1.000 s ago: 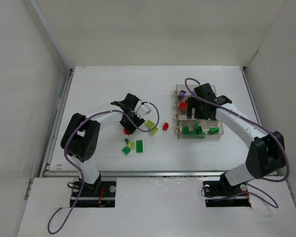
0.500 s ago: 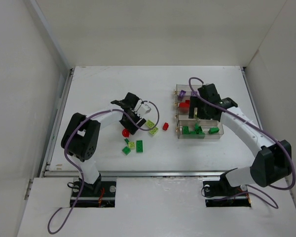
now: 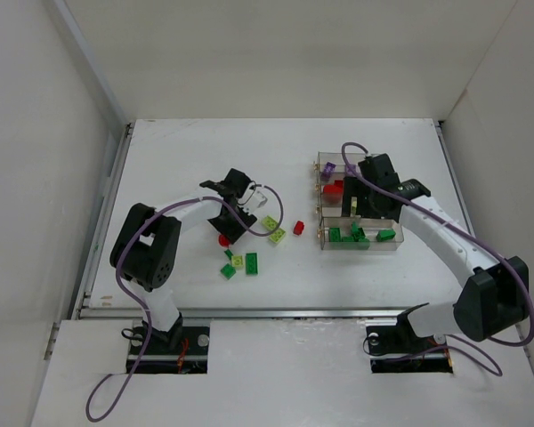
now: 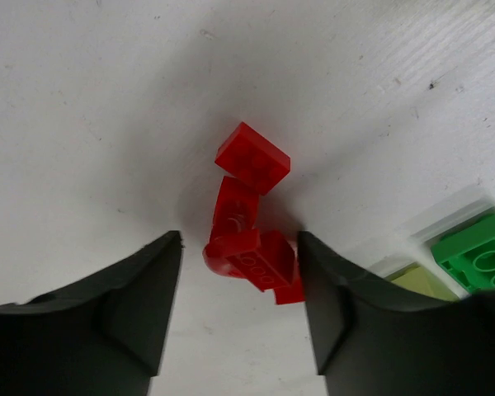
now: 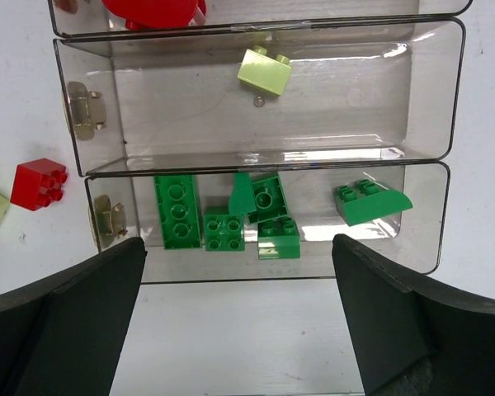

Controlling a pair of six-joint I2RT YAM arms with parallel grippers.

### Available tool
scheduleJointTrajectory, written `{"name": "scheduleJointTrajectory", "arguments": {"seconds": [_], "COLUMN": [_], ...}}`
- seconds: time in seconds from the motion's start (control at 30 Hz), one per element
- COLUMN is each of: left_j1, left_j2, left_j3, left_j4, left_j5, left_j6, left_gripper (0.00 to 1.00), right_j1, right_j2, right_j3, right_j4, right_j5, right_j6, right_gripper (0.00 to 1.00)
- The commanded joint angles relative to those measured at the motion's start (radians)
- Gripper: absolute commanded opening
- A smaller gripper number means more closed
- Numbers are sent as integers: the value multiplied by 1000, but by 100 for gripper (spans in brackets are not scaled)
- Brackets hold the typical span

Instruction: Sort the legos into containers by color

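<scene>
1. Left wrist view showed the left pincer (image 4: 239, 243) open, its fingers on either side of a red clump (image 4: 249, 257) of bricks on the tabletop (image 4: 82, 99). It gripped nothing. The right finger looked to touch the clump, and the left finger stood apart from it.
2. 1 more red brick (image 4: 252, 157) lay just beyond the clump.
3. Right wrist view showed the right pincer (image 5: 238, 241) wide open and empty above the bins (image 5: 455, 99).
4. 1 bin held only 1 yellow-green brick (image 5: 264, 70), and the bin beside it held only dark green bricks (image 5: 177, 210).
5. A red block (image 5: 39, 183) sat on the tabletop just beside the bins.
6. Top view showed a purple brick (image 3: 328, 167) in the farthest bin. Loose green bricks (image 3: 251, 262), both dark and yellow-green, lay on the tabletop near the left pincer.
</scene>
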Motion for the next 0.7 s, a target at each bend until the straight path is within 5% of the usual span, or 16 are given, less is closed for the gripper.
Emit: {"name": "scheduleJointTrajectory", "arguments": {"seconds": [0.0, 0.43, 0.67], "left_j1": [-5, 13, 22], "left_j2": [-23, -52, -141], "left_j3": [-9, 11, 124], "left_j4": [-32, -84, -162], "left_j5": [-19, -22, -75], "left_j6": [-29, -29, -29], "left_gripper": [52, 0, 0], "right_j1": [6, 6, 6], "right_j2": [-29, -49, -67], "right_j3": [-4, -13, 32], "right_j4": [24, 24, 24], "right_j5": [-6, -6, 3], "right_j6": [-9, -18, -18], "right_gripper": [100, 100, 100]}}
